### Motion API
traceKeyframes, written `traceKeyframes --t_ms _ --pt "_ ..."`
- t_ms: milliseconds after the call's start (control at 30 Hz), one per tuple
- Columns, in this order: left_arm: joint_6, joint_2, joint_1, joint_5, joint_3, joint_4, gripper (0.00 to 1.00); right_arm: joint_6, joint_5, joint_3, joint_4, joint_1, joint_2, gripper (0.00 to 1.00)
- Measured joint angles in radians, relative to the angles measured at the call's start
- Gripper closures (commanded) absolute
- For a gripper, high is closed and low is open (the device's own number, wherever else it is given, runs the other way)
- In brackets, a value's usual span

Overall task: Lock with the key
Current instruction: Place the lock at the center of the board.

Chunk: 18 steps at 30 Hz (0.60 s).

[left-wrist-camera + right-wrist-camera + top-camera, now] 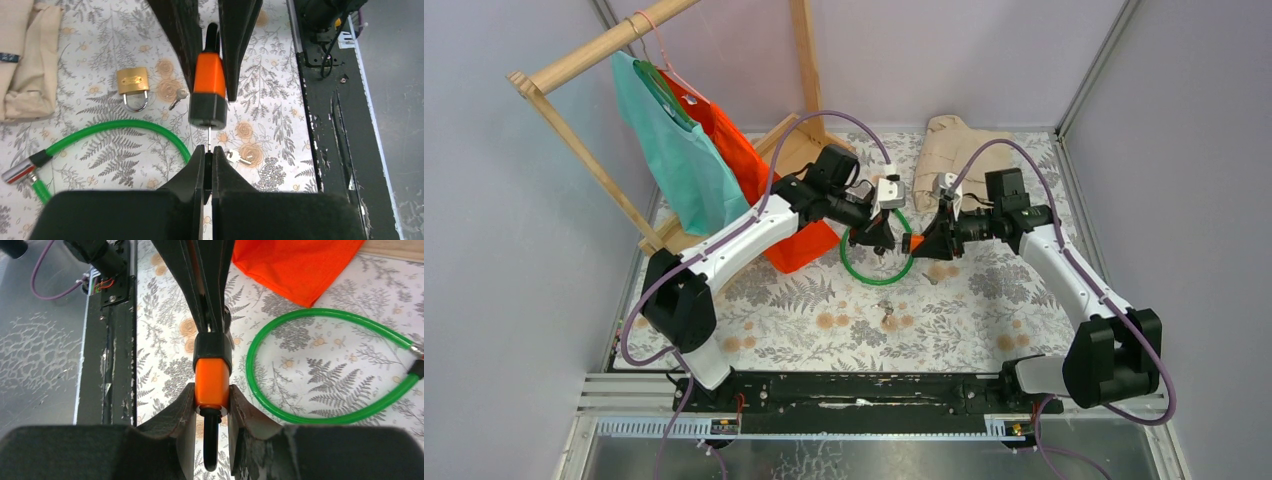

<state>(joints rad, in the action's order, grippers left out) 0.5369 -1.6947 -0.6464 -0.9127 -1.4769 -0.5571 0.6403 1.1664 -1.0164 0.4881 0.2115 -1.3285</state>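
Observation:
An orange padlock (pixel 209 82) with a black base and a black shackle (pixel 211 440) is held in the air, base toward my left gripper. My right gripper (pixel 212 395) is shut on the padlock's orange body (pixel 212 382). My left gripper (pixel 208 152) is shut on a black-headed key; its thin metal blade (pixel 208 137) runs straight from the fingertips to the padlock's black base. In the top view the left gripper (pixel 876 240) and right gripper (pixel 934 243) face each other with the padlock (pixel 913 242) between them, above the patterned table.
A green cable lock (pixel 115 131) lies looped on the table under the grippers. A brass padlock (pixel 133 85) and two loose keys (pixel 239 158) (pixel 177 97) lie nearby. A wooden rack with teal and orange cloths (pixel 774 190) stands back left, a beige cloth (pixel 959 145) at the back.

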Motion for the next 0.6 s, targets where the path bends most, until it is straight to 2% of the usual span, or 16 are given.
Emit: traceKeyframes --t_ms 133,367,467,600 --pt "0.000 0.011 0.031 0.019 0.000 -0.026 1.00 0.008 -0.017 0.000 0.002 -0.043 0.016 1.00" --pt "-0.016 0.025 0.079 0.071 0.000 -0.041 1.00 0.010 -0.024 0.000 0.000 -0.192 0.064 1.00" --pt "-0.028 0.037 0.080 0.086 0.004 -0.033 1.00 -0.028 -0.031 0.000 -0.016 -0.201 0.073 1.00" --pt "-0.021 0.055 0.042 0.132 0.024 -0.020 1.00 -0.106 -0.112 -0.002 -0.064 -0.200 0.071 1.00"
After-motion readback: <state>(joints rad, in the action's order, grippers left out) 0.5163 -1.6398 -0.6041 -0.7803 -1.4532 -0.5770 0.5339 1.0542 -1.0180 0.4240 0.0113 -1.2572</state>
